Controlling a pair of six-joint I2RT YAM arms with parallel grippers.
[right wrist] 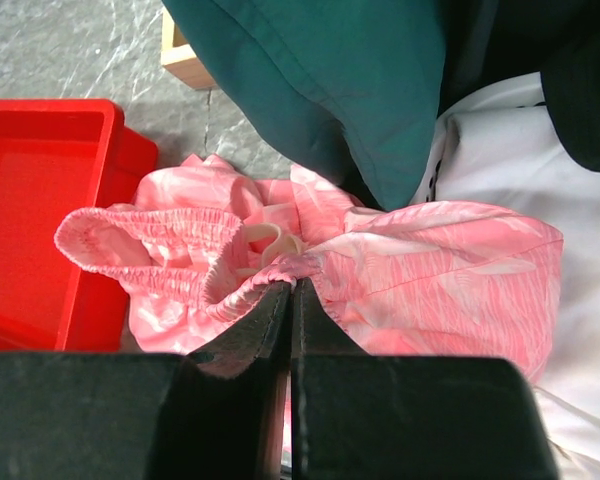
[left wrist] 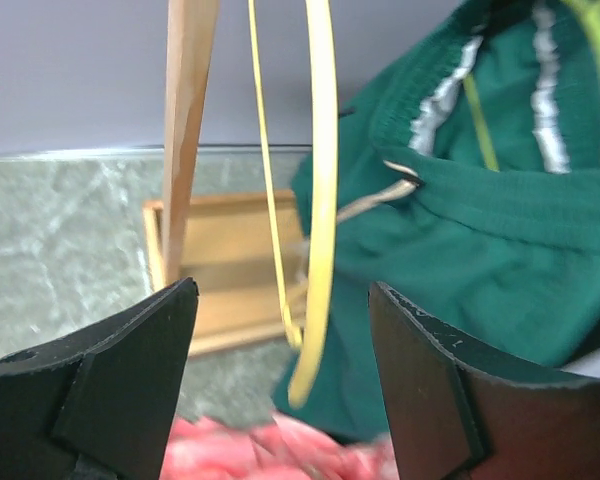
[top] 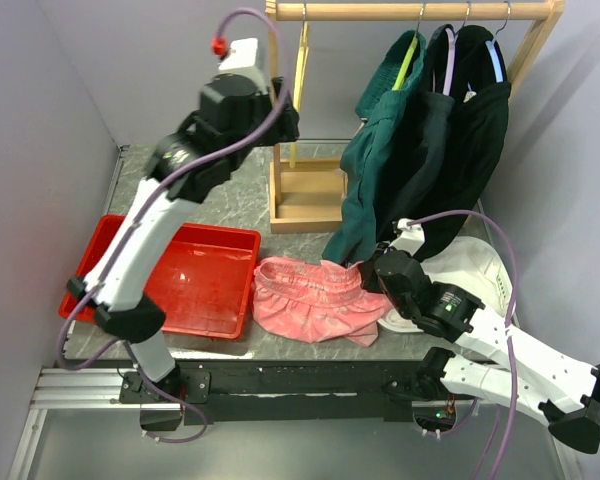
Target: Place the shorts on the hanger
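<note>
The red tray (top: pixel 185 233) is sitting at the table's (top: pixel 230 195) left edge. Above, the left gripper (left wrist: pixel 282 298) is hovering released, jaws straddling the hanger (left wrist: pixel 323 200); it should be closing squarely on that thin frame. The shorts (top: pixel 315 298) are lying at the near edge beside the tray, with the right gripper (right wrist: pixel 290 300) clenching their waistband. Dark green garments (top: pixel 380 170) are crowding the lift path, and a white cloth (top: pixel 477 265) is lying toward the right edge.

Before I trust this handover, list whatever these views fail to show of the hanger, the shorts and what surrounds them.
Hook of the hanger: left wrist view, cut off by the top edge.
Near part of the shorts: right wrist view, behind the right gripper; blurred in the left wrist view.
Much of the white cloth: top view, under the right arm and the dark garments.
</note>
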